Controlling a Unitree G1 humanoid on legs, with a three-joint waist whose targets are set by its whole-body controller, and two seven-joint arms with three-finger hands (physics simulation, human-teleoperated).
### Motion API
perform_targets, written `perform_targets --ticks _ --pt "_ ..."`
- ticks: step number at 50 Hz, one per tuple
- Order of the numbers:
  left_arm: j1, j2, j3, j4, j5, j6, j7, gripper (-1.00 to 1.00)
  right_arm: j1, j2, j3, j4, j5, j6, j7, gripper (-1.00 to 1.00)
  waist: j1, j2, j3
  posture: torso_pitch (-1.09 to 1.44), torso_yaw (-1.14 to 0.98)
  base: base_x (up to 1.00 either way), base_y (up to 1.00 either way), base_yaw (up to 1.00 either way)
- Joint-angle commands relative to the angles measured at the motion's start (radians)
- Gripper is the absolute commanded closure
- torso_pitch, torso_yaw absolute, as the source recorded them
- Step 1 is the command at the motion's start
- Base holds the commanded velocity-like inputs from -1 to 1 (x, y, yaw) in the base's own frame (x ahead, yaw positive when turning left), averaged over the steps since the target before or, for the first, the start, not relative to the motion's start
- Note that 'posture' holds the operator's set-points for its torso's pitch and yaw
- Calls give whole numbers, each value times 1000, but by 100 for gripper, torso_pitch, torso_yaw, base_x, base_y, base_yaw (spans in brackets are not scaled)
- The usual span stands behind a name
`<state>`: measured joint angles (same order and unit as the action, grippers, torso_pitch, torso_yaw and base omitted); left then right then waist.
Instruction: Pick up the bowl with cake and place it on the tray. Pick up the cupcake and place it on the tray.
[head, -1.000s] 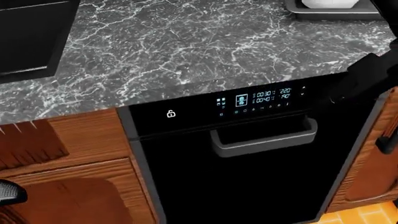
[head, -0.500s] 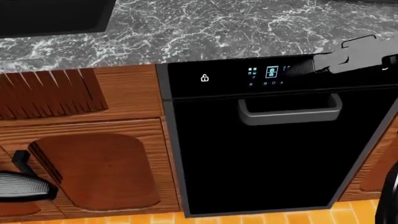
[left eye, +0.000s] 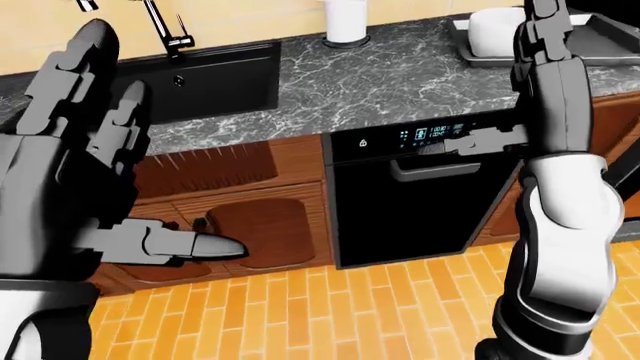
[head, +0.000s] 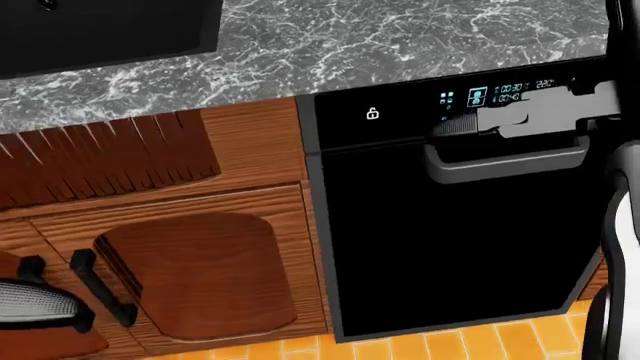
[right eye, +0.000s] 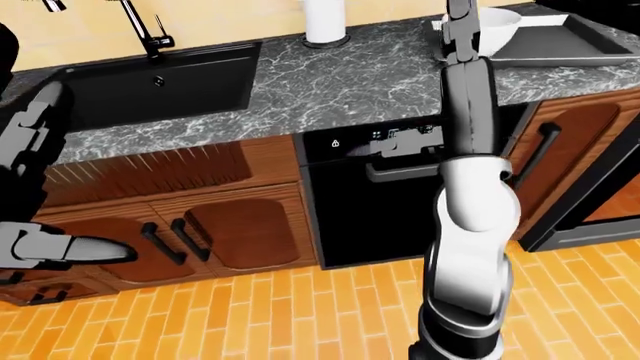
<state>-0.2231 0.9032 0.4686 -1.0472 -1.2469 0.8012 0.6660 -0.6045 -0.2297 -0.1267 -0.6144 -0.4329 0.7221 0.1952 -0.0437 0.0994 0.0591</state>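
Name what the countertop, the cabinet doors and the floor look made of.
Countertop: polished dark stone, probably marble, going by the white veining. Cabinet doors: reddish-brown wood with visible grain, satin finish. Floor: orange brick-like tiles laid in straight staggered rows, matte.

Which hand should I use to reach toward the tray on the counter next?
Right. The right arm is in front of the dishwasher, nearer the tray and white bowl at the counter's right end. The left hand, fingers open, hangs far left below the sink.
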Motion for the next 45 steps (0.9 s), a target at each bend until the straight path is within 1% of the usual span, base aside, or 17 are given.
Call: perform_targets --ticks 1,2,3,11,13,14,18,21,23,25,26,34,37,38,39,42,45 --pt "-7 17 34 0 9 -26 11 -100 -27 0 9 -40 1 -21 0 -100 3 23 -33 0 0 0 77 0" --pt "-2 18 37 0 8 -30 9 -100 -26 -1 9 -45 1 -17 3 -100 2 56 -29 0 0 0 77 0" --pt "3 20 42 0 6 -33 8 -100 -24 0 10 -44 1 -20 2 -100 13 0 -13 0 0 0 77 0" --pt "-8 14 42 0 5 -22 9 -100 -33 8 21 -58 0 0 3 -100 40 -72 -7 0 0 0 78 0" --pt "3 10 33 0 21 -30 1 -100 -10 14 26 -62 -2 -13 6 -100 43 -115 -18 0 0 0 79 0" --pt "6 9 34 0 22 -31 0 -100 -7 14 25 -63 -3 -15 8 -100 29 -99 -6 0 0 0 79 0" --pt "11 17 31 0 18 -42 5 -100 4 23 25 -66 -3 -21 10 -100 37 -120 -29 0 0 0 78 0" --pt "16 22 30 0 17 -48 7 -100 6 24 23 -65 -2 -23 10 -100 32 -90 -6 0 0 0 78 0" --pt "17 20 30 0 20 -49 5 -100 8 25 22 -64 1 -26 8 -100 28 -50 -6 0 0 0 78 0" --pt "20 17 23 0 30 -53 2 -100 14 28 23 -62 4 -34 4 -100 34 57 -35 0 0 0 79 0" --pt "24 16 24 0 33 -55 0 -100 15 28 24 -63 5 -36 3 -100 38 13 -19 0 0 0 78 0" --pt "42 31 46 0 16 -70 1 -100 24 36 30 -69 0 -35 3 -100 36 -63 5 0 0 0 78 0" --pt "43 34 48 0 13 -72 2 -100 25 37 29 -72 0 -34 5 -100 33 -100 -5 0 0 0 69 0" --pt "41 33 47 0 12 -72 2 -100 27 36 28 -71 0 -37 3 -100 22 -132 -23 0 0 0 62 0" --pt "39 33 44 0 13 -71 3 -100 32 36 22 -64 5 -46 -1 -100 17 -95 -12 0 0 0 60 0" --pt "27 36 46 0 2 -61 10 -100 40 34 18 -69 9 -44 -3 -100 29 -118 -39 0 0 0 61 0" --pt "20 40 48 0 -7 -58 16 -100 35 32 20 -77 9 -34 -2 -100 29 -84 -17 0 0 0 60 0"
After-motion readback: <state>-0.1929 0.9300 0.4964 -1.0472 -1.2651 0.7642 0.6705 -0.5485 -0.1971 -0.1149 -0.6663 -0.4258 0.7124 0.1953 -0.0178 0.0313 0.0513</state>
